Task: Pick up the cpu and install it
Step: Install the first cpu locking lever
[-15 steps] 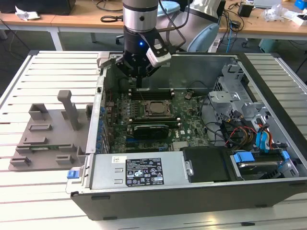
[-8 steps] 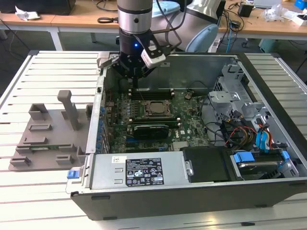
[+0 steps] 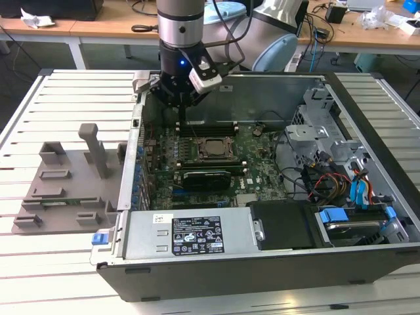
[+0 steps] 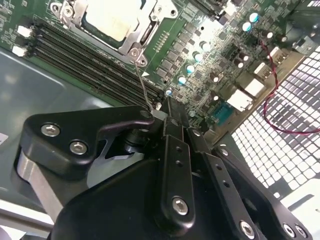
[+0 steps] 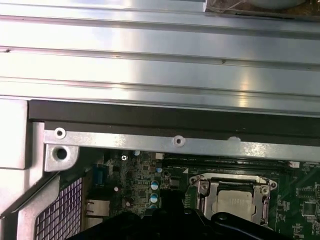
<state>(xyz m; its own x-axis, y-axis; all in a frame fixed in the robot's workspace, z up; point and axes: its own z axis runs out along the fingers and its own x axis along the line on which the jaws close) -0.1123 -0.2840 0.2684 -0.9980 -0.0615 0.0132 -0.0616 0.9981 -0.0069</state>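
We see the cpu [image 4: 111, 21] already seated in the motherboard socket [image 3: 213, 148]; our gripper [image 3: 182, 108] hovers beside it, and it is shut on nothing.

You see an open computer case [image 3: 262, 262] on the slatted worktop [image 3: 39, 262], a grey plastic tray [image 3: 69, 190] beside it at the exterior view's left, and, probably, cluttered desks [image 3: 98, 26] behind.

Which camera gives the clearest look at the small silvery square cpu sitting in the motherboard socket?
The second wrist view: the small silvery square cpu looks large inside its metal socket frame, though the picture's edge crops it. The first wrist view shows it partly behind the gripper's black body. The exterior view shows it small and dark.
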